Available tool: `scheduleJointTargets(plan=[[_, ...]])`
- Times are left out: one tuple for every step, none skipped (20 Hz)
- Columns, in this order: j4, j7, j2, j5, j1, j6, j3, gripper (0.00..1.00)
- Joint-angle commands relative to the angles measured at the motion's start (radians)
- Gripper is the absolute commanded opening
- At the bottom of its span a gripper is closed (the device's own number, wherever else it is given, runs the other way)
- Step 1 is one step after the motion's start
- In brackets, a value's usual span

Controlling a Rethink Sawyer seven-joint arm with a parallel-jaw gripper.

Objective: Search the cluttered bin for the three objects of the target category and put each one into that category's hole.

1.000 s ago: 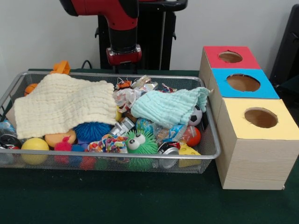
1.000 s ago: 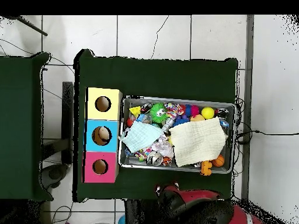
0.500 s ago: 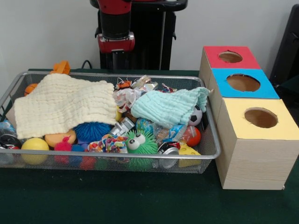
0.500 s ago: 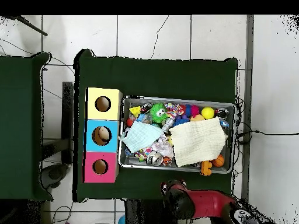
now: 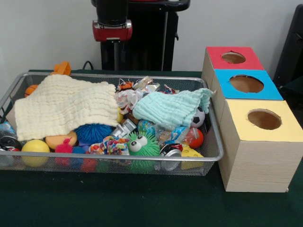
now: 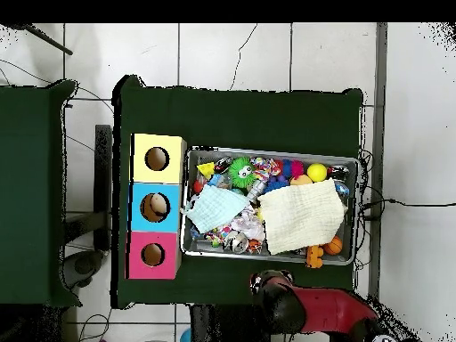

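Observation:
The wire bin (image 5: pixel 212 156) holds a heap of toys. A cream cloth (image 5: pixel 66 104) covers its left half and a mint cloth (image 5: pixel 170 109) lies right of the middle. In front of the cloths show a green fuzzy toy with eyes (image 5: pixel 142 144), a blue spiky ball (image 5: pixel 92 132), a yellow ball (image 5: pixel 34 147), a soccer ball (image 5: pixel 199 117) and a red ball (image 5: pixel 195 138). My gripper (image 5: pixel 118 56) hangs behind the bin's far rim, clear of the toys and holding nothing I can see. From overhead the gripper (image 6: pixel 270 283) is just outside the bin (image 6: pixel 272 152).
Three boxes with round holes on top stand in a row right of the bin: red (image 5: pixel 232 57), blue (image 5: pixel 246 84), yellow (image 5: pixel 264 119). An orange toy (image 5: pixel 61 68) sits by the bin's far left corner. Dark green cloth covers the table (image 5: pixel 142 203).
The arm's red wrist has risen and shifted left in the front view, away from the bin. The cloths and toys have not moved.

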Motion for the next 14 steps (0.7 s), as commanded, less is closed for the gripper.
scheduleJointTargets(plan=[[-0.024, 0.053, -0.050, 0.055, 0.014, 0.088, 0.110, 1.00], [-0.035, 0.065, -0.035, 0.051, 0.023, 0.075, 0.102, 1.00], [-0.045, 0.074, -0.019, 0.047, 0.029, 0.059, 0.097, 1.00], [-0.057, 0.081, -0.004, 0.040, 0.038, 0.046, 0.089, 1.00], [-0.066, 0.085, 0.006, 0.039, 0.046, 0.039, 0.084, 1.00], [-0.075, 0.091, 0.014, 0.040, 0.054, 0.035, 0.078, 1.00], [-0.084, 0.093, 0.022, 0.040, 0.058, 0.031, 0.076, 1.00], [-0.092, 0.096, 0.029, 0.041, 0.063, 0.026, 0.075, 1.00], [-0.100, 0.098, 0.036, 0.043, 0.066, 0.026, 0.074, 1.00], [-0.108, 0.099, 0.041, 0.045, 0.070, 0.027, 0.073, 1.00], [-0.115, 0.098, 0.044, 0.048, 0.072, 0.029, 0.074, 1.00], [-0.122, 0.095, 0.047, 0.049, 0.074, 0.033, 0.076, 1.00], [-0.130, 0.094, 0.051, 0.051, 0.077, 0.036, 0.076, 1.00], [-0.138, 0.093, 0.055, 0.053, 0.080, 0.038, 0.076, 1.00]])
